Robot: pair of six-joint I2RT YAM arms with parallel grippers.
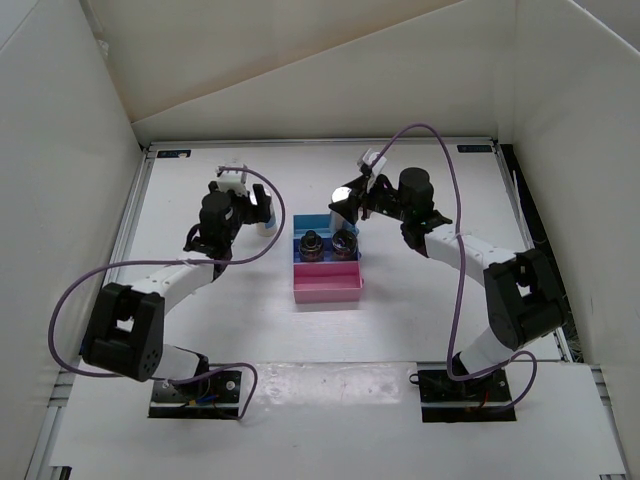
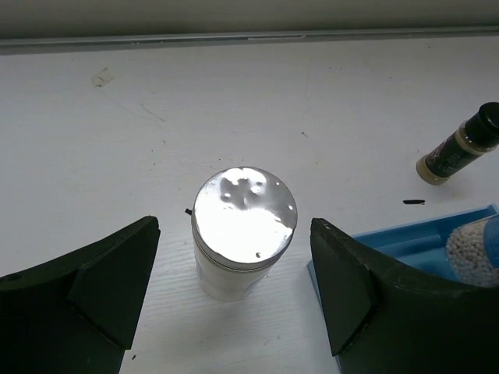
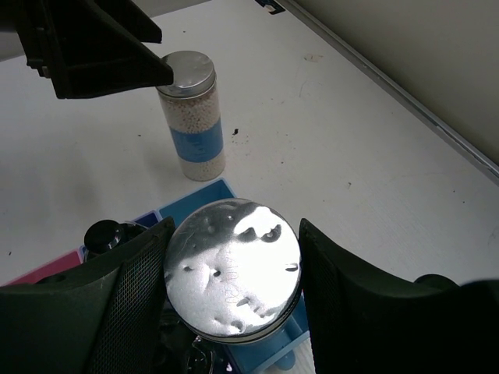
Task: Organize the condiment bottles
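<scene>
A white shaker with a silver lid stands on the table, left of the rack; it also shows in the top view and the right wrist view. My left gripper is open around it, both fingers apart from it. My right gripper is shut on the second white shaker, held over the rack's blue tier. Two clear jars with dark tops stand on the rack's middle tier. A slim dark bottle stands on the table beyond the rack.
The stepped rack stands mid-table, its pink tier nearest the arms and its blue tier at the back. White walls enclose the table on the left, right and far sides.
</scene>
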